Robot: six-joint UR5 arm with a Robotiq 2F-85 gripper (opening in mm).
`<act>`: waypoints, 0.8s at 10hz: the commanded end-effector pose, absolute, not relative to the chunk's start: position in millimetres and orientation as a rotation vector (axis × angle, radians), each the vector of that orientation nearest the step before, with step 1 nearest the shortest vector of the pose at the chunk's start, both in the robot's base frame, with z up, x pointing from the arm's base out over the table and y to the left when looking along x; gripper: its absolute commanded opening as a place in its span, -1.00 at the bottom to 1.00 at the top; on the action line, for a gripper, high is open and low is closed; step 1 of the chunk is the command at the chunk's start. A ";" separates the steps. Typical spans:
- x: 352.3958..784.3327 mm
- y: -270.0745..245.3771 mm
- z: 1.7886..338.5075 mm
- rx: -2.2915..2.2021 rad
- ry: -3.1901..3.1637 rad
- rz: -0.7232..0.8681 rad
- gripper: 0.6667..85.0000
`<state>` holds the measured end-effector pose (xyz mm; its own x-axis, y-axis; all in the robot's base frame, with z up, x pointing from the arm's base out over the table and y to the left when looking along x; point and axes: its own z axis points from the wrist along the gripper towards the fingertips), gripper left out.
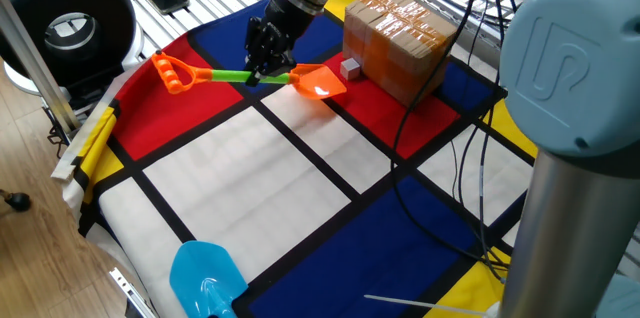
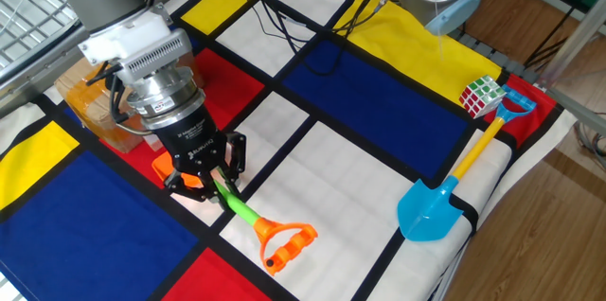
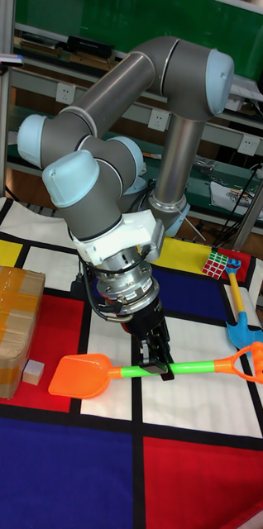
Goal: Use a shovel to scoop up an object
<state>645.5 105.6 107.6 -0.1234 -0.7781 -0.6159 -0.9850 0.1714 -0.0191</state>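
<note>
My gripper point(image 3: 158, 365) is shut on the green shaft of the shovel point(image 3: 80, 376) and holds it about level, well above the cloth. The orange blade point(image 1: 320, 82) is empty and points toward the box. Behind the gripper, the orange end loop point(image 2: 285, 244) sticks out. The object, a tiny tan cube point(image 3: 34, 372), lies on a red square a short gap beyond the blade tip, right beside the box. It also shows in one fixed view as the cube point(image 1: 350, 67). In the other fixed view my gripper point(image 2: 212, 187) hides most of the blade, and the cube shows only in part.
A big brown taped cardboard box point(image 1: 396, 38) stands just behind the cube. A light blue shovel point(image 2: 432, 210) and a Rubik's cube point(image 2: 481, 96) lie near the cloth's far edge. Black cables point(image 1: 440, 188) trail over the cloth beside the arm's base.
</note>
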 end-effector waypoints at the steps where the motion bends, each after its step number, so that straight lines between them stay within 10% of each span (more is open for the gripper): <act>1: 647.7 99.5 106.1 -1.660 1.978 0.527 -0.99; 8: 645.8 96.0 106.9 -1.659 1.946 0.559 -0.99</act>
